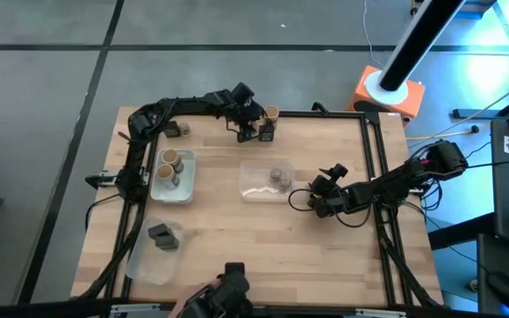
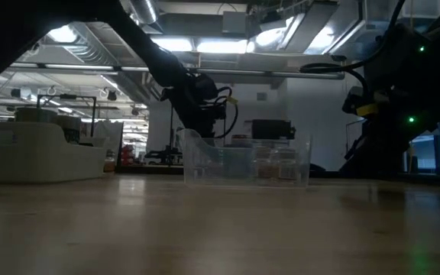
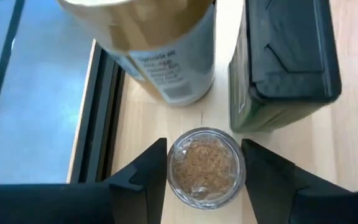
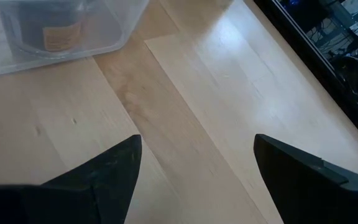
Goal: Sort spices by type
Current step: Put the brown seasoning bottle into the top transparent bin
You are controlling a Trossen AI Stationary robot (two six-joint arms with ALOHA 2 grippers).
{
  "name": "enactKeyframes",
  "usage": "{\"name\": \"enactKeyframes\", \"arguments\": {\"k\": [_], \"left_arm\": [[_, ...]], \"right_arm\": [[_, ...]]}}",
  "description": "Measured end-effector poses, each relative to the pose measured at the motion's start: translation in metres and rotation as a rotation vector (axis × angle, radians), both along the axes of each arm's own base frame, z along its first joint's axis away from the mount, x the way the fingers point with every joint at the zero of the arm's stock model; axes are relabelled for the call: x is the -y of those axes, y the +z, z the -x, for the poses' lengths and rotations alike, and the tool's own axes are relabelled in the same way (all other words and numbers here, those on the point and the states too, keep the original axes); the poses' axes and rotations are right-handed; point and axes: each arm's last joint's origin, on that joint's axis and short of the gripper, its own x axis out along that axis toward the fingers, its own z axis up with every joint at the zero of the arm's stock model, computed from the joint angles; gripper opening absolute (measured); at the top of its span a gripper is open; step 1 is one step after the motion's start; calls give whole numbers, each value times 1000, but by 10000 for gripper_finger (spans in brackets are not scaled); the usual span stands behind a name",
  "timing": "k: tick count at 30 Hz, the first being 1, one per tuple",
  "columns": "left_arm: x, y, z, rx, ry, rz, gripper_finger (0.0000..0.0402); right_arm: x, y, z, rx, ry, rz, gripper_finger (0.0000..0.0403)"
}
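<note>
Sitting between left end effector (image 3: 205,180) fingers: small round jar (image 3: 205,167), gripped.

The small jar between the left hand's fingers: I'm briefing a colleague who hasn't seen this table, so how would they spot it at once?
Start at the table's far edge, where the left hand reaches. Three spices cluster there: a tall tan-topped jar, a dark rectangular packet, and, gripped between the fingers, the small squat jar. It alone is low, round and clear, showing brown granules inside.
</note>
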Motion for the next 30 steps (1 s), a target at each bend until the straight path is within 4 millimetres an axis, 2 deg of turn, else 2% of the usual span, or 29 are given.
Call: {"name": "enactKeyframes", "arguments": {"k": [3,14,23,30], "left_arm": [[4,7,0,2,-1,-16,162],[33,61,1,51,-7,-65,163],[76,88,-9,81,-83,-59,163],[119,95,-26,101,-178,-44,165]], "right_arm": [[0,0,0,0,0,0,310],[0,0,0,0,4,-8,310],[0,0,-1,6,4,-11,310],[-1,0,-1,7,6,-16,310]]}}
